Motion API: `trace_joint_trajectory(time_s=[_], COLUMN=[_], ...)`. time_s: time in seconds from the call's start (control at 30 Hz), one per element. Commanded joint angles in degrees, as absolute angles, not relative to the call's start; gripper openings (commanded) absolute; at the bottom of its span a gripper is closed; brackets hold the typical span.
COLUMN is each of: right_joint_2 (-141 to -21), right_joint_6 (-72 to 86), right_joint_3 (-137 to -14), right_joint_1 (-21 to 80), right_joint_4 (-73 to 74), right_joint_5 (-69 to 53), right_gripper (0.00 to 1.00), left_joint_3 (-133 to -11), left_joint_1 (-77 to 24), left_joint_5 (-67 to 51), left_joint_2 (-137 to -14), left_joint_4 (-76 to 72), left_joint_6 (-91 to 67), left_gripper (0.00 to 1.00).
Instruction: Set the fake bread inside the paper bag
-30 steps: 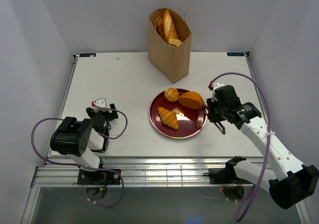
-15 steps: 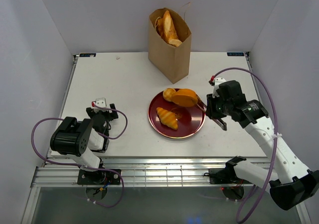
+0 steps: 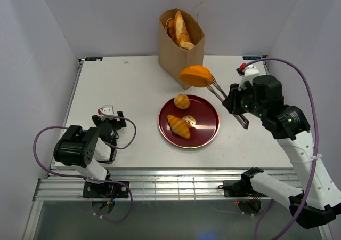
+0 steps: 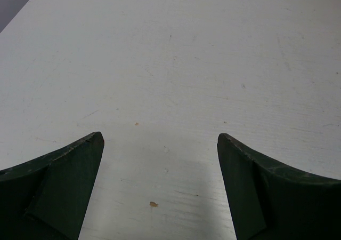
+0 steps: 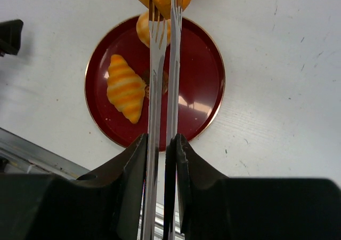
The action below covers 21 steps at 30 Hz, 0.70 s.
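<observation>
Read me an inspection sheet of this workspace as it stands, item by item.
Surface: white table, a few specks.
Job's things: tall brown paper bag upright, holding baguette-like breads; orange oval loaf in the air near it; striped croissant and round bun on dark red round plate.
Clutter: none; gold emblem printed on plate.
Grippers: left gripper open, empty; right gripper shut on metal tongs clamping the loaf.
Cables: purple cables loop off both arms.
Surroundings: plain pale walls.
</observation>
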<state>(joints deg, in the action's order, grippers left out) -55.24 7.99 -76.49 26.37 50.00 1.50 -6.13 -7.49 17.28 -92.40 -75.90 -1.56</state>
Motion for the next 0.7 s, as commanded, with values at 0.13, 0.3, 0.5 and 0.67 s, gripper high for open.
trace_joint_trajectory(time_s=[0.13,0.3,0.5,0.67], right_joint_2=[-58.97,-62.65,-71.52,-77.60], right_joint_6=[9.67,10.55,11.69,12.48], right_joint_3=[-86.74,-91.39,-98.60,-103.62], right_joint_1=[26.45,26.37,26.45,26.45], right_joint_4=[37.28,30.70,27.95,25.41], right_joint_5=[0.88,1.58,4.48,8.78], right_gripper=[0.08,0.08,0.08,0.08], left_joint_3=[-6.59,-6.68,-6.68,-6.59], left_joint_1=[-7.21,-7.21,-7.29,-7.29], left_joint_5=[16.52,16.52,16.52,16.52], left_joint_2=[-91.41,-91.41,-91.41,-91.32], left_joint_4=[-81.56,-81.48,-81.48,-81.56], left_joint_6=[-2.29,-2.29,-2.29,-2.29], left_gripper=[0.98,0.98,0.98,0.98])
